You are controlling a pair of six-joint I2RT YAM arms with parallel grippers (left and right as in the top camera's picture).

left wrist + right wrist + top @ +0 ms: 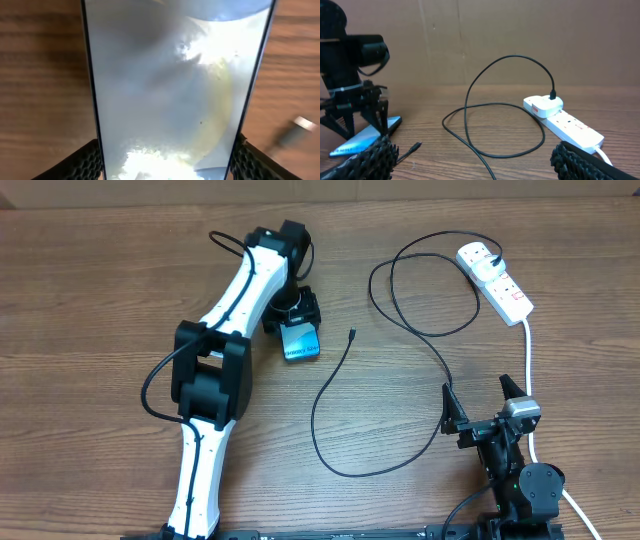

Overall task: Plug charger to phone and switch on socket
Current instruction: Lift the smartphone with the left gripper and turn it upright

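Observation:
The phone (pixel 301 344), with its light blue screen, is held between the fingers of my left gripper (pixel 297 322), which is shut on it. In the left wrist view the screen (pixel 175 90) fills the space between the fingers. In the right wrist view the phone (pixel 365 137) is tilted, one end raised. The charger cable (pixel 335 380) loops over the table. Its black connector tip (pixel 352 334) lies loose to the right of the phone. Its white plug (pixel 477 255) sits in the socket strip (pixel 505 288). My right gripper (pixel 480 402) is open and empty near the front right.
The strip's thick white lead (pixel 527 350) runs down past my right gripper to the front edge. The cable's loop (pixel 495 107) lies on the wood to the left of the strip (pixel 570 127). A brown wall stands behind the table.

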